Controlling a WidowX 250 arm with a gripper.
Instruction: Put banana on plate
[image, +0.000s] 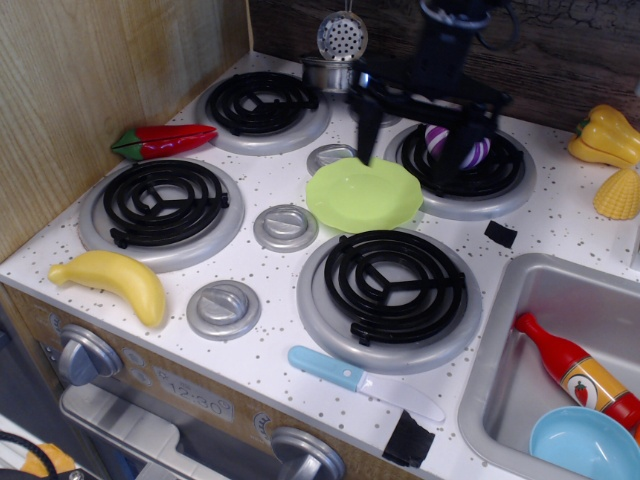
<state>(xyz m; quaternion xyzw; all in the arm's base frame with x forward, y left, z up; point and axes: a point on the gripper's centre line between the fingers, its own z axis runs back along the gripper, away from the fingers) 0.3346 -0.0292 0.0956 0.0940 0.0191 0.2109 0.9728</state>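
Yellow banana (113, 280) lies at the front left corner, well apart from the green plate (363, 194). The gripper (416, 145) hangs above the plate's back rim, fingers spread and empty.

The banana (112, 281) lies near the front left corner of the counter (275, 270), just in front of the front left burner (161, 209). The plate (364, 193) sits mid-counter, between the back right burner (497, 177) and the front right burner (390, 295). A chili pepper (163, 140) lies by the left edge, between the two left burners. A toy knife (362, 381) rests along the front edge. An onion (449, 143) sits on the back right burner, under the end effector (414, 140). A pot (330, 72) stands at the back edge. Toward the right edge lie a bell pepper (605, 135) and, in front of it, a corn cob (618, 194). The sink (530, 350) at the front right corner holds a bottle (578, 372) and, in front of it, a dish (585, 444).
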